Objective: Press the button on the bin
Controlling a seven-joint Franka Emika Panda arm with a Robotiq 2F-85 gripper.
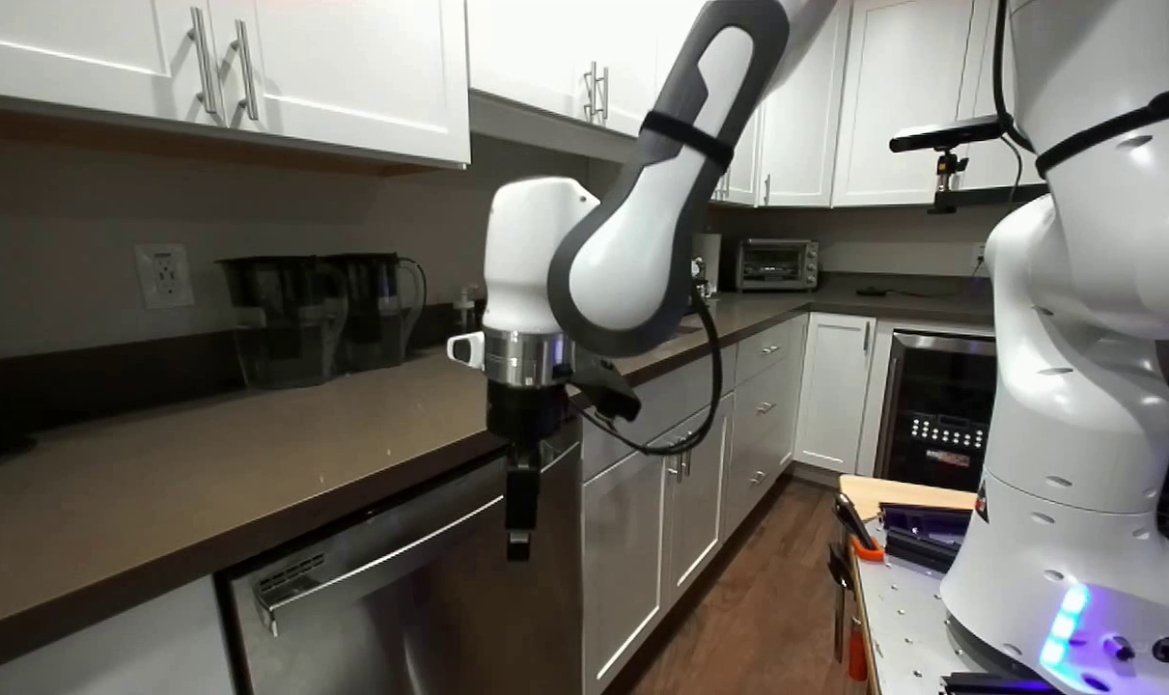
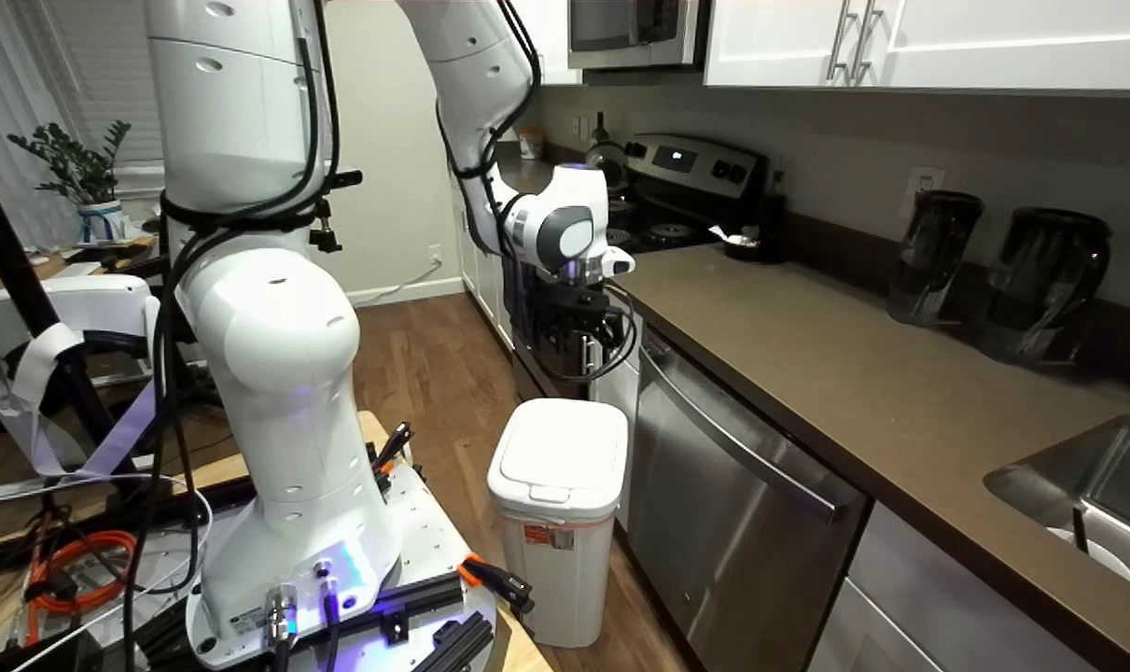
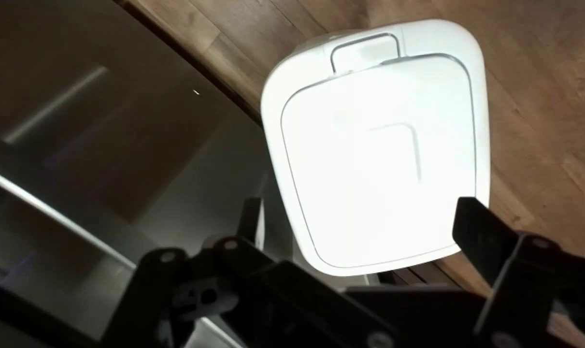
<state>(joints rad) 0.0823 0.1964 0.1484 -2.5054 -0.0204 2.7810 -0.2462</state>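
Black two-fingered gripper gapes empty above white plastic bin on brown wood floor beside grey steel dishwasher. Watch: white rectangular button at edge of flat white lid! Short reach may hit lid instead; wide-set fingers could straddle button!

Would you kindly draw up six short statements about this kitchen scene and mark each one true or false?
1. The lid of the bin is closed. True.
2. The end effector hangs above the bin. True.
3. It is shut. False: in the wrist view its fingers stand apart.
4. Two pitchers stand on the counter. True.
5. The bin stands on that counter too. False: it stands on the wooden floor.
6. The end effector touches the lid. False: lid and button are both untouched.
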